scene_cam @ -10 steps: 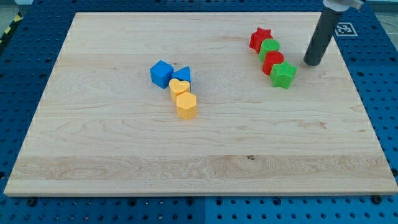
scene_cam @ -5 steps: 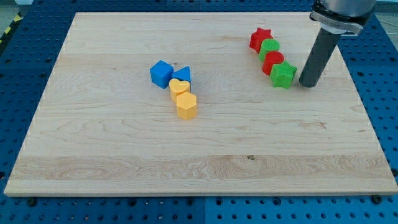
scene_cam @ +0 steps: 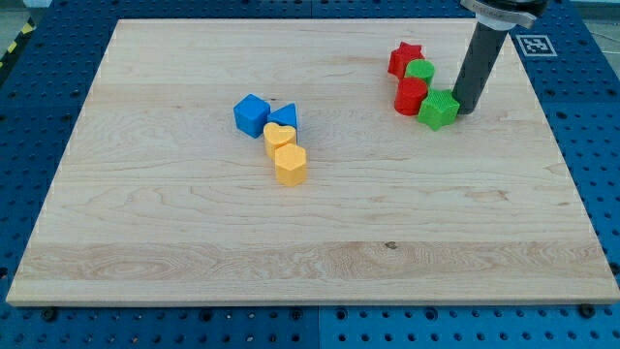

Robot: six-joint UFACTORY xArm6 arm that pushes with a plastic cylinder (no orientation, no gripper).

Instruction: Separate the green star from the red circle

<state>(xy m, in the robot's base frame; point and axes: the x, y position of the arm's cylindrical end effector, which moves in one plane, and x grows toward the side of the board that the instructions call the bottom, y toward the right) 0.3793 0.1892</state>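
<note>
You are pressing my tip [scene_cam: 464, 111] against the green plastic star [scene_cam: 439, 109] from the view's right, crowding it onto the red plastic circle [scene_cam: 412, 97]; jaws: none fitted.

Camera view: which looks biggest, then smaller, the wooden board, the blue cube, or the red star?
1. wooden board, by far the biggest.
2. blue cube and red star look about alike, too close to rank.
</note>
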